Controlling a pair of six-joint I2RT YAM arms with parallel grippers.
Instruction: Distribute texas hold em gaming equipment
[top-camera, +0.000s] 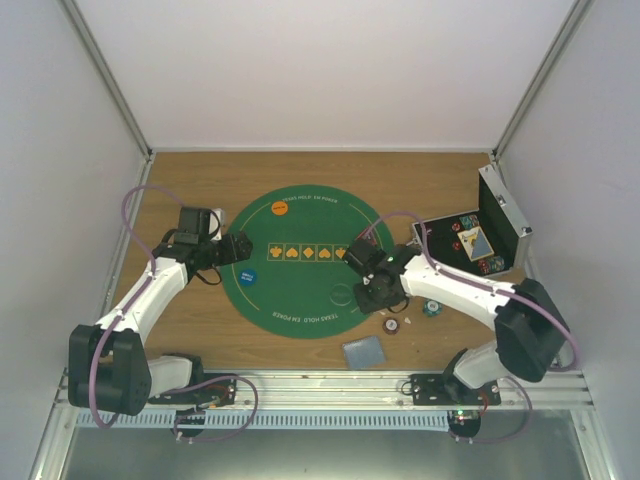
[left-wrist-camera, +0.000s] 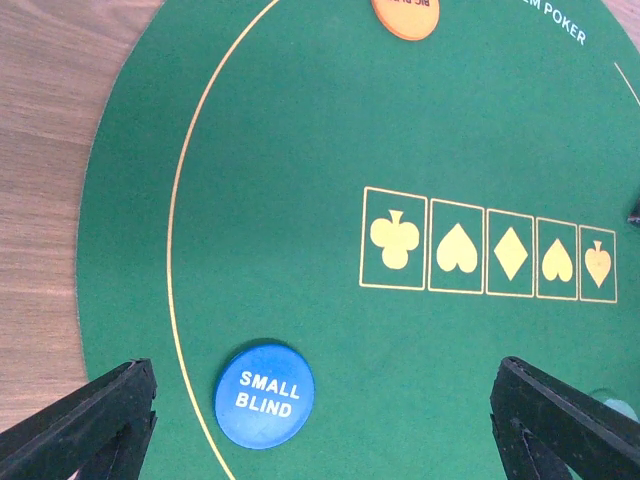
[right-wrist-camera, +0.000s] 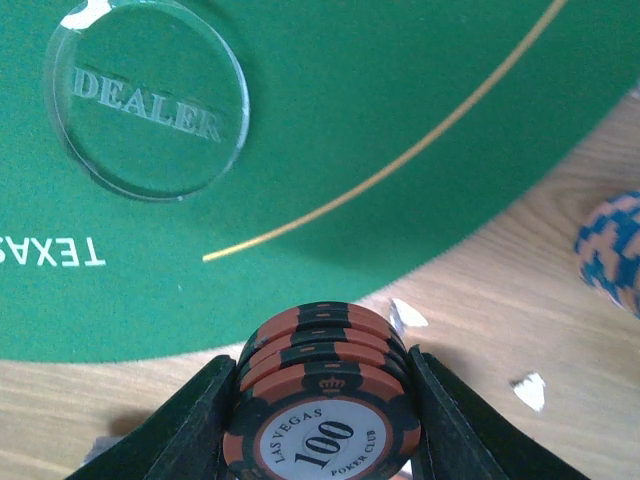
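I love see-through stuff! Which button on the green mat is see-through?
The DEALER button: it's clear, unlike the blue SMALL BLIND button and the orange button.

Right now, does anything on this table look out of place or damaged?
Only small things. Two white flecks lie on the wooden table beside the round green felt mat, like scraps or chipped surface; I cannot tell which. A teal-and-white poker chip sits loose off the mat.

A wooden table (top-camera: 200, 190) sits enclosed by plain white walls (top-camera: 330, 70) and aluminium frame posts (top-camera: 110, 80).
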